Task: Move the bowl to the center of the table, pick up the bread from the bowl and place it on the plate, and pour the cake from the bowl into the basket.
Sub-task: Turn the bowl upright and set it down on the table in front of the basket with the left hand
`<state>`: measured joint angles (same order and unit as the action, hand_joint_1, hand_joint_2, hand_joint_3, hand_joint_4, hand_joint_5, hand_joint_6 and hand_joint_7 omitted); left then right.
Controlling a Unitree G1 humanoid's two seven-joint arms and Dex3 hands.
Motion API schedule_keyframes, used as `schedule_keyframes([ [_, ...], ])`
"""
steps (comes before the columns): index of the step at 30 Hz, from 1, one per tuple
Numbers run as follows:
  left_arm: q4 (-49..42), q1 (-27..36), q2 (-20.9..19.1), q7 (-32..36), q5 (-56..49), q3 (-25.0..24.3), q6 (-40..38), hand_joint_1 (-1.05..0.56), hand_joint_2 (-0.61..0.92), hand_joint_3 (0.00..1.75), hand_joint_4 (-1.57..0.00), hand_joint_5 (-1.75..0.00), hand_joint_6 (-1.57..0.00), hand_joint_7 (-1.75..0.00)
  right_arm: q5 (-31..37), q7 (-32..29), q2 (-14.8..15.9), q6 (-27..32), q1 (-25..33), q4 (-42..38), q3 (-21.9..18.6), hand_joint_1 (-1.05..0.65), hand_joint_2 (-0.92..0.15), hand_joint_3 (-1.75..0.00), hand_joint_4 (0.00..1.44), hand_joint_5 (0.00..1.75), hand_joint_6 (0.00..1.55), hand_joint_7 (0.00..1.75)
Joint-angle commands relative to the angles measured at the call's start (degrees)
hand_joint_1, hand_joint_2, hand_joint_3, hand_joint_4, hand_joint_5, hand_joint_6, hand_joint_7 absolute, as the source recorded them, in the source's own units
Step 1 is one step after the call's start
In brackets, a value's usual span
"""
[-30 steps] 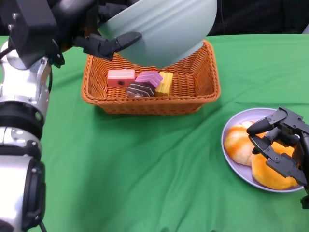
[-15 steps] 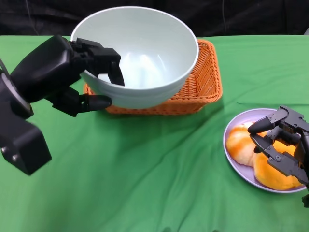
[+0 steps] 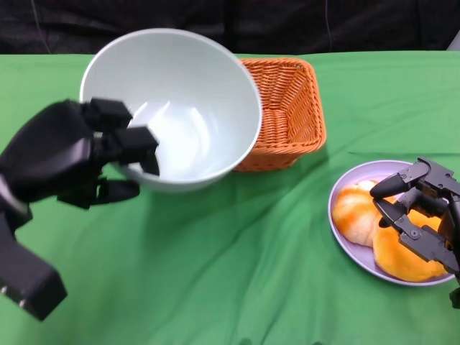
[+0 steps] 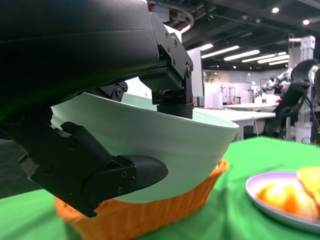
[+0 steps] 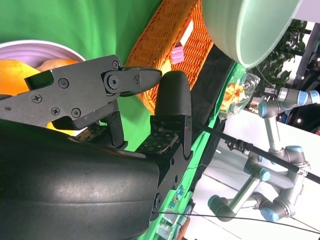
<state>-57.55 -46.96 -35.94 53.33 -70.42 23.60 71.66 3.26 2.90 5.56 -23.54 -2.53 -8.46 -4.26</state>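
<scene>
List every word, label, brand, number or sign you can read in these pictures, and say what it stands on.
None can be read.
The bowl, basket, plate and both hands (left, right) carry no print.
Small stickers under the right hand in the right wrist view are too blurred to read.

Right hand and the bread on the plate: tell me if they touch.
Cannot tell. In the head view the right hand overlaps the bread on the plate; no view shows contact or a gap plainly.

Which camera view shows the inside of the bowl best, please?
The head view: it looks down into the bowl, whose inside shows empty. The left wrist view shows only its outer wall and rim, pinched by the left hand; the right wrist view catches its outer wall and just part of its inside.
</scene>
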Motion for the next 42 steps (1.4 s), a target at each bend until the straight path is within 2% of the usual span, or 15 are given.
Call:
schedule_keyframes([
  [1, -0.66, -1.24, -2.15, 9.18, -2.75, 4.87, -1.71, -0.07, 0.48, 1.05, -0.81, -1.75, -0.72, -1.53, -0.32, -0.41, 0.53, -0.08, -0.36, 0.55, -0.35, -0.14, -0.91, -0.24, 0.7, 1.51, 0.65, 1.26],
  [2, -0.31, 0.21, -2.7, 14.53, -5.02, 7.57, -2.88, -0.07, 0.48, 1.05, -0.81, -1.75, -0.72, -1.53, -0.55, -0.22, 0.61, -0.09, -0.61, 0.25, -0.39, -0.14, -0.91, -0.24, 0.7, 1.51, 0.65, 1.26],
  [3, -0.17, 1.17, -3.11, 18.99, -6.84, 9.95, -3.9, -0.08, 0.5, 1.0, -0.83, -1.75, -0.68, -1.62, -0.73, -0.07, 0.67, -0.09, -0.81, 0.02, -0.42, -0.15, -0.91, -0.24, 0.7, 1.51, 0.65, 1.27],
  [5, -0.47, 2.28, -3.65, 25.49, -9.67, 14.32, -5.32, -0.08, 0.52, 0.94, -0.85, -1.75, -0.64, -1.7, -0.73, -0.06, 0.74, -0.1, -1.03, -0.18, -0.44, -0.15, -0.91, -0.24, 0.7, 1.52, 0.65, 1.27],
  [8, -1.57, 2.17, -3.96, 31.85, -12.37, 20.18, -6.49, -0.09, 0.61, 0.81, -0.84, -1.75, -0.67, -1.67, -0.37, -0.3, 0.79, -0.29, -1.11, -0.27, -0.43, -0.16, -0.9, -0.25, 0.7, 1.51, 0.64, 1.26],
  [13, -2.87, 1.74, -4.03, 38.75, -13.93, 26.77, -8.34, -0.06, 0.58, 0.79, -0.85, -1.75, -0.64, -1.7, -0.52, -0.26, 0.65, -0.49, -1.24, -0.54, -0.4, -0.15, -0.9, -0.25, 0.7, 1.5, 0.65, 1.26],
  [17, -2.54, 2.46, -4.42, 39.17, -13.41, 29.01, -8.93, -0.02, 0.52, 0.8, -0.84, -1.75, -0.66, -1.71, -0.22, -0.54, 0.54, -0.78, -1.41, -0.69, -0.32, -0.15, -0.9, -0.25, 0.7, 1.5, 0.66, 1.26],
  [21, -3.42, 2.5, -4.26, 39.17, -13.31, 31.12, -9.31, -0.03, 0.51, 0.74, -0.81, -1.75, -0.67, -1.69, -0.3, -0.48, 0.45, -0.36, -1.24, -0.3, -0.22, -0.13, -0.9, -0.26, 0.69, 1.5, 0.65, 1.27],
  [31, -6.58, 1.52, -2.45, 37.9, -11.4, 33.14, -10.57, 0.03, 0.5, 0.74, -0.82, -1.75, -0.68, -1.7, -0.53, -0.41, 0.42, -0.66, -1.46, -0.75, -0.25, -0.15, -0.9, -0.26, 0.7, 1.51, 0.65, 1.27],
  [32, -7.75, 1.31, -1.62, 36.97, -10.94, 33.23, -10.94, -0.02, 0.62, 0.46, -0.82, -1.75, -0.68, -1.67, -0.53, -0.45, 0.34, -0.66, -1.49, -0.69, -0.22, -0.14, -0.89, -0.26, 0.7, 1.51, 0.65, 1.28],
  [34, -9.81, 0.91, -0.06, 35.21, -10.0, 33.3, -11.82, -0.05, 0.73, 0.23, -0.81, -1.75, -0.67, -1.65, -0.63, -0.28, 0.35, -0.57, -1.45, -0.64, -0.15, -0.13, -0.89, -0.26, 0.7, 1.51, 0.65, 1.28],
  [37, -10.72, 0.7, 0.6, 34.47, -9.15, 33.61, -12.37, -0.02, 0.77, 0.14, -0.8, -1.75, -0.65, -1.64, -0.8, -0.04, 0.44, -0.58, -1.41, -0.68, -0.12, -0.14, -0.89, -0.27, 0.7, 1.52, 0.64, 1.28],
  [39, -11.6, 0.64, 1.42, 31.41, -7.46, 33.01, -13.19, -0.03, 0.79, 0.11, -0.78, -1.75, -0.66, -1.6, -0.71, -0.21, 0.36, -0.56, -1.22, -0.47, -0.15, -0.14, -0.89, -0.27, 0.7, 1.52, 0.64, 1.28],
  [41, -11.9, 0.58, 1.76, 28.78, -5.89, 32.62, -13.46, -0.08, 0.81, 0.04, -0.75, -1.75, -0.76, -1.34, -0.9, -0.19, 0.23, -0.37, -1.08, -0.24, -0.17, -0.14, -0.88, -0.28, 0.7, 1.52, 0.64, 1.28],
  [42, -11.79, 0.6, 1.73, 28.12, -5.39, 32.57, -13.46, -0.08, 0.81, 0.03, -0.74, -1.75, -0.79, -1.28, -0.98, -0.16, 0.21, -0.31, -1.07, -0.2, -0.17, -0.14, -0.88, -0.28, 0.7, 1.52, 0.64, 1.28],
])
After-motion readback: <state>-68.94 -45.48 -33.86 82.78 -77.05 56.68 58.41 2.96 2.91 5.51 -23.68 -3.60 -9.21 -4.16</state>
